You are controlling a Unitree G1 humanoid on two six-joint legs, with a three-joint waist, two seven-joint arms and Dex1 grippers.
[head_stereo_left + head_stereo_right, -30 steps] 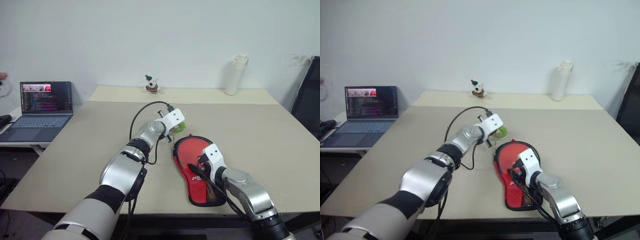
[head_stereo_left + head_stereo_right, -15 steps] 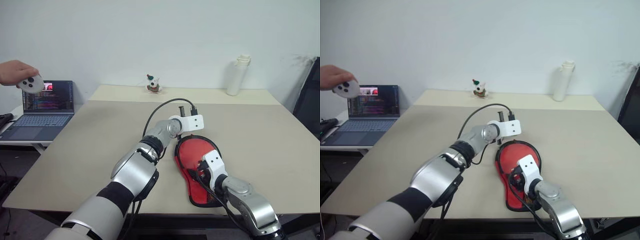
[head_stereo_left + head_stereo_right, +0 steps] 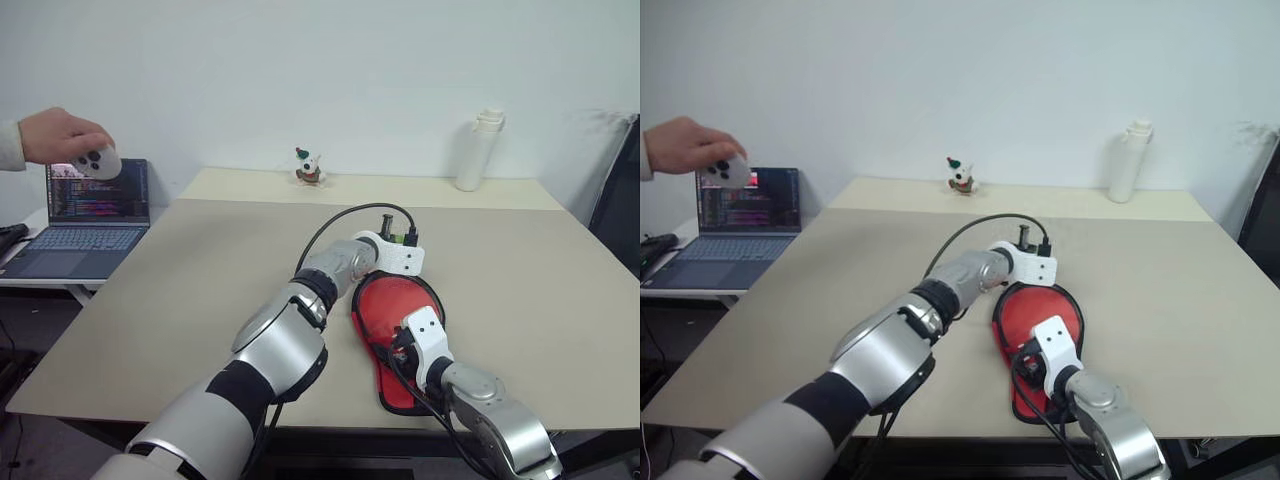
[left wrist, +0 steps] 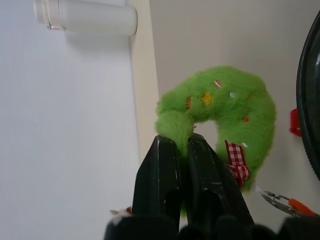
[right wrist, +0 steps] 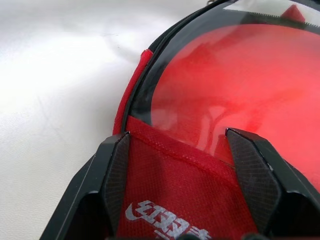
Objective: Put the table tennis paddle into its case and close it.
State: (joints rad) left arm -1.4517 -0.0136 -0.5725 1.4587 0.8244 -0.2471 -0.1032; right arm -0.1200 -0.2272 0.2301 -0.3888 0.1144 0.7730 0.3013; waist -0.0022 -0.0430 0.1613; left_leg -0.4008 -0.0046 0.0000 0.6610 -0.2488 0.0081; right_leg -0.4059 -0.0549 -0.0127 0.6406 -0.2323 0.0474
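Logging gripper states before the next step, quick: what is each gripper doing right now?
Left gripper: shut on the green plush ring.
Right gripper: open, fingers either side of the case, not gripping.

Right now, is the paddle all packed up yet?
Nearly. Done: the paddle already lies inside the case. In hand: the left claw pinches a fluffy green ring; the right claw stands open over the case. Left: closing the case, which looks open.
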